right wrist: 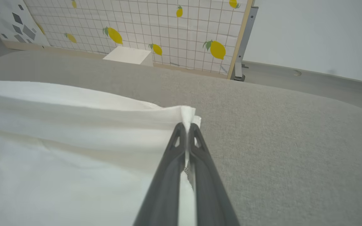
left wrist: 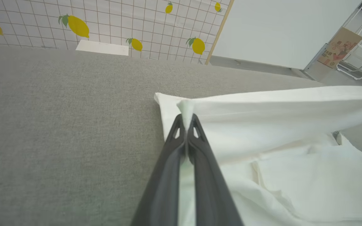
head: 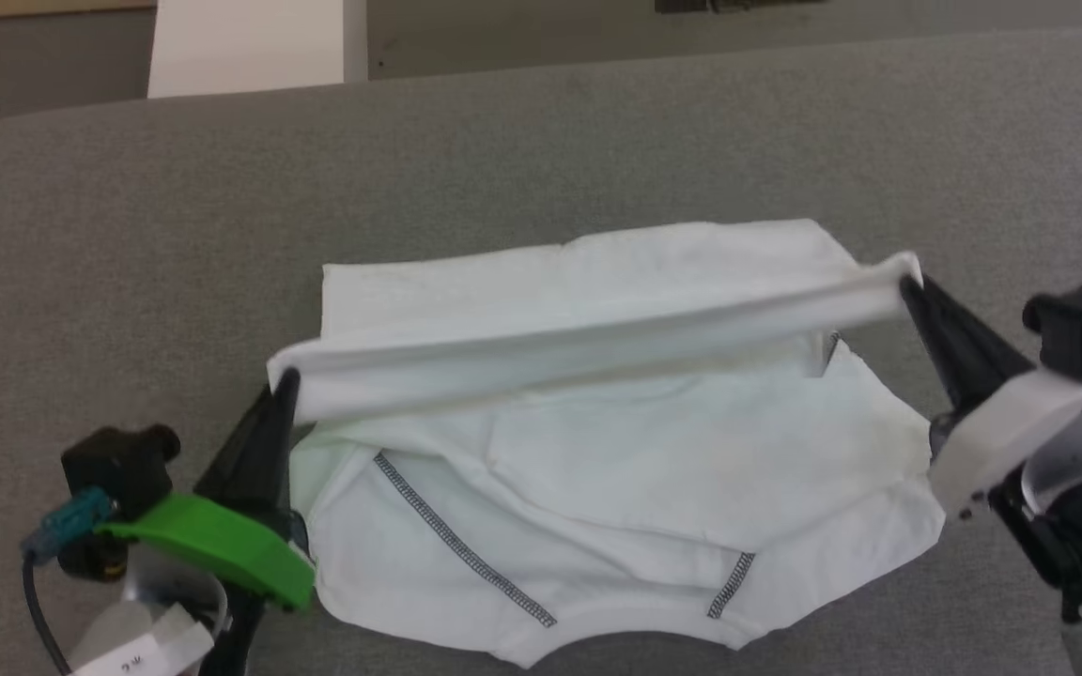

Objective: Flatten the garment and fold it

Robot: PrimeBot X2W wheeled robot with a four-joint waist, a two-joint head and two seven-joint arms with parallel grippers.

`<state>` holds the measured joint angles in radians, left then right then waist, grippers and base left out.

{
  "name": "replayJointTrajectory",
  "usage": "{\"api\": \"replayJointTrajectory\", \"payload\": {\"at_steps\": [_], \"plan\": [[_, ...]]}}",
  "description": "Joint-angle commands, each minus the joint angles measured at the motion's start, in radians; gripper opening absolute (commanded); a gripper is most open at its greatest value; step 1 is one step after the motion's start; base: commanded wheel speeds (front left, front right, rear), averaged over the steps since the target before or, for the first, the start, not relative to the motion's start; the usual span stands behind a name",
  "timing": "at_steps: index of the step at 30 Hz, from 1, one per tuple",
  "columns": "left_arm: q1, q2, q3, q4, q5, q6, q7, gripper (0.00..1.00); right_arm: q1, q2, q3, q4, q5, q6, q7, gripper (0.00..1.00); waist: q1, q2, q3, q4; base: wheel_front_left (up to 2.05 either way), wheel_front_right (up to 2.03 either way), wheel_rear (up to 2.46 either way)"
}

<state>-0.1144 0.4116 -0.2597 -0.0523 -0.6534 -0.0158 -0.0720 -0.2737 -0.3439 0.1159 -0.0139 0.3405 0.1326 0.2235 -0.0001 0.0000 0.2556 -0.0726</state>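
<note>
The garment (head: 616, 460) lies on the grey padded surface (head: 541, 150), partly folded, with its neckline toward the robot. The left gripper (head: 285, 383) is clamped on the left end of a raised fabric edge. The right gripper (head: 909, 280) is clamped on the right end. The edge spans taut between both grippers, above the layers lying flat. A white box (head: 250, 47) stands beyond the far edge of the surface

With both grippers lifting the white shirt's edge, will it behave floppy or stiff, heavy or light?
Probably floppy: the garment runs straight only where stretched between the left gripper and right gripper; the rest lies creased. Likely light: narrow fingertip pinches carry the raised edge. It might slip, as little cloth shows past the tips.
</note>
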Motion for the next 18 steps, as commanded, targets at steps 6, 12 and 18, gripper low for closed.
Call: {"api": "replayJointTrajectory", "payload": {"at_steps": [6,12,18], "plan": [[0.144,0.0,-0.022,-0.012,-0.061,-0.021,0.026,0.0,0.205,0.034,-0.081,-0.075,-0.054,-0.002,0.093,0.0,0.0001,0.0,-0.068,0.044,0.0,0.0,0.0],[0.213,0.012,-0.062,0.001,-0.074,-0.032,0.066,0.0,0.327,0.071,-0.136,-0.085,-0.074,-0.002,0.159,0.0,0.0001,0.0,-0.078,0.048,0.0,0.0,0.0],[0.242,0.029,-0.117,0.039,-0.048,-0.045,0.1,0.0,0.389,0.103,-0.146,-0.07,-0.103,-0.002,0.2,0.0,0.0001,0.0,-0.082,0.044,0.0,0.0,0.0]]}}
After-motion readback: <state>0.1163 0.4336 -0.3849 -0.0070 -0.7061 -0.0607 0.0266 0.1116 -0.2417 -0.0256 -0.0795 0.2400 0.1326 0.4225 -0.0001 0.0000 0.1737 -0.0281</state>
